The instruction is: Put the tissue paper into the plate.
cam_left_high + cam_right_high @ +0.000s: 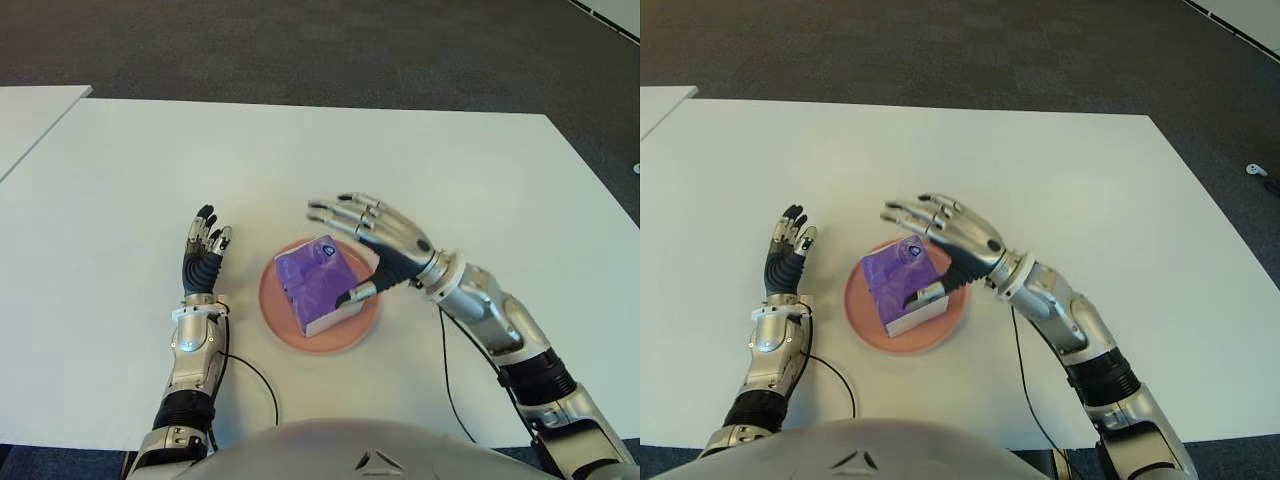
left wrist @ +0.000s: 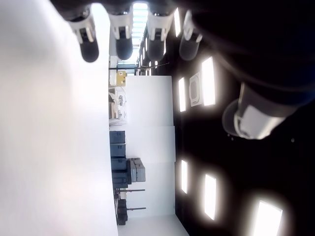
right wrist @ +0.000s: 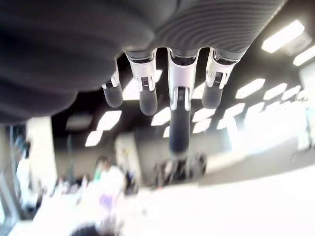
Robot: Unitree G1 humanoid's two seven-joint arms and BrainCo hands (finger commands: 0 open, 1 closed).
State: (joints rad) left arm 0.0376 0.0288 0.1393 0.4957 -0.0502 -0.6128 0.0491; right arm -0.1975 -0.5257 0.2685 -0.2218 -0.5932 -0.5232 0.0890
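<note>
Purple tissue paper pack (image 1: 320,283) sits tilted in the pink plate (image 1: 272,304), one corner near the rim! Right hand (image 1: 372,232) hovers over it, fingers spread wide and holding nothing, thumb tip right at the pack's edge. Left hand (image 1: 204,248) shows beside the plate on its left, fingers straight, empty. The risk, I'd say: that thumb snags the pack on the way out and drags it off the plate. White desk (image 1: 450,170), dark carpet beyond, ceiling lights overhead.
</note>
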